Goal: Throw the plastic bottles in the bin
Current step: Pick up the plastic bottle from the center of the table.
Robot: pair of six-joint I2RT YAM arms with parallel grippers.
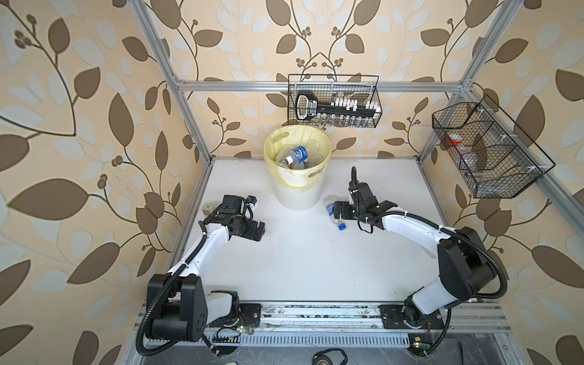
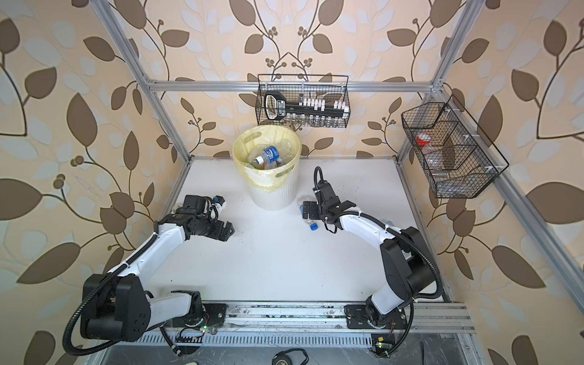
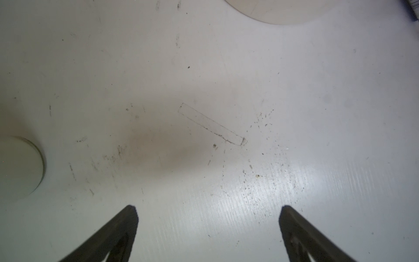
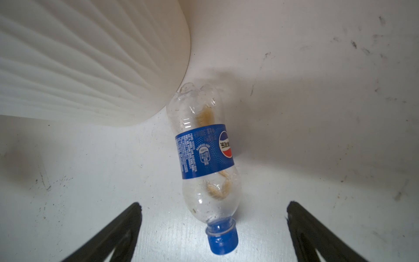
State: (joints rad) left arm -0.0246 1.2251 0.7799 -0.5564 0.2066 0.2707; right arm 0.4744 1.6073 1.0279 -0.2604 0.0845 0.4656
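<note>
**Blue-labelled bottle [image 4: 205,156] lying beside the bin [image 4: 90,68], cap end between the open jaws of the right gripper [image 4: 214,204].**

The clear bottle is lying on its side on the white table [image 4: 317,113]. Its base is sitting against or just beside the bin's ribbed wall; actual contact cannot be told. Its blue cap [image 4: 223,241] and neck are pointing into the gap between the right fingers. The jaws are standing spread wide, and neither finger is touching the bottle. In both top views, other bottles [image 1: 298,155] are lying inside the lined bin. The left gripper [image 3: 208,207] is hanging wide open over bare table, well apart from the bottle and gripping nothing.
</note>
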